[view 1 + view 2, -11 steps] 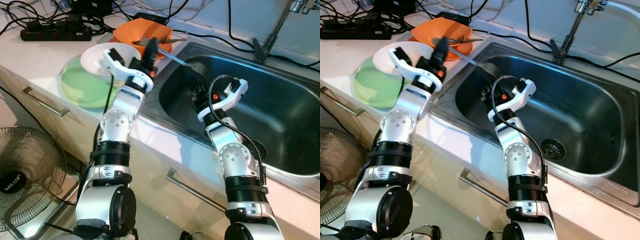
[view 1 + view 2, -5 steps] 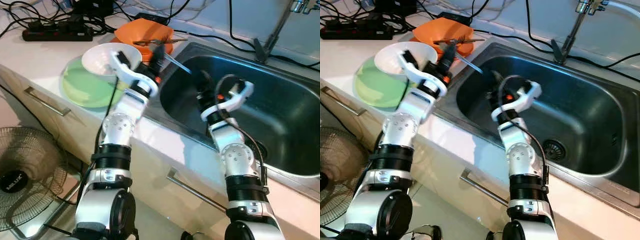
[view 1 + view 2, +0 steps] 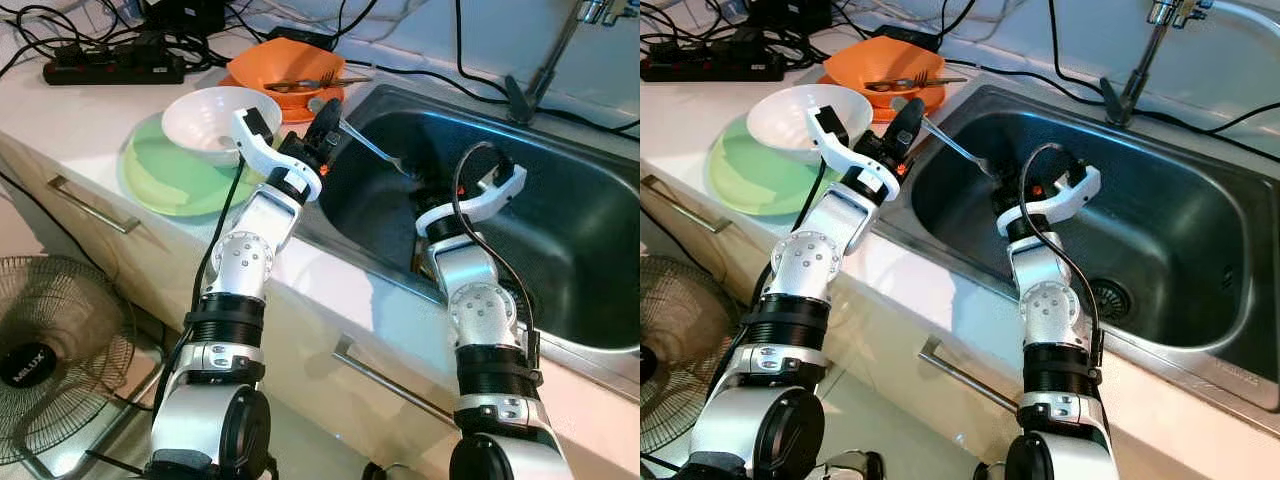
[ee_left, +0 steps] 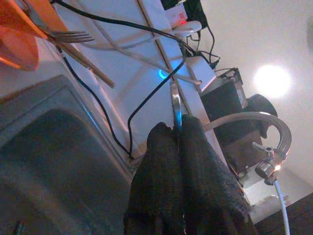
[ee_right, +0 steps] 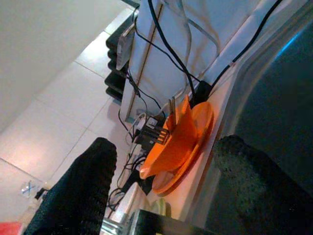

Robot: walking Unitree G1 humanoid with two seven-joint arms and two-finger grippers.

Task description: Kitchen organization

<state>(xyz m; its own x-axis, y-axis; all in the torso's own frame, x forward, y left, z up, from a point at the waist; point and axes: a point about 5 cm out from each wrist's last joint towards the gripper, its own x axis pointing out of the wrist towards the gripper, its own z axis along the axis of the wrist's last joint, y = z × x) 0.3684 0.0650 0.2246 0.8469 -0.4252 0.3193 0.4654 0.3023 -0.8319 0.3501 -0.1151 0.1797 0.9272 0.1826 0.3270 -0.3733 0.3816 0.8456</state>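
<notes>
My left gripper [image 3: 328,118] is shut on the handle of a metal utensil [image 3: 372,150], which it holds over the left rim of the steel sink [image 3: 560,230]. In the left wrist view the silver handle [image 4: 175,104] sticks out past the closed fingertips [image 4: 166,132]. The utensil's far end points down into the basin, close to my right gripper [image 3: 424,186]. That gripper hangs inside the sink and is open, with nothing between its fingers [image 5: 78,196]. An orange bowl [image 3: 288,70] with a fork and other cutlery stands behind the left gripper.
A white bowl [image 3: 205,115] rests on a green plate [image 3: 165,180] at the counter's left. A power strip [image 3: 110,66] and cables lie at the back. The faucet [image 3: 1140,55] rises behind the sink. A fan [image 3: 45,350] stands on the floor to the left.
My left gripper has moved the utensil slightly rightward over the sink's left rim. My right gripper has shifted right inside the basin, and now sits near the utensil's tip.
</notes>
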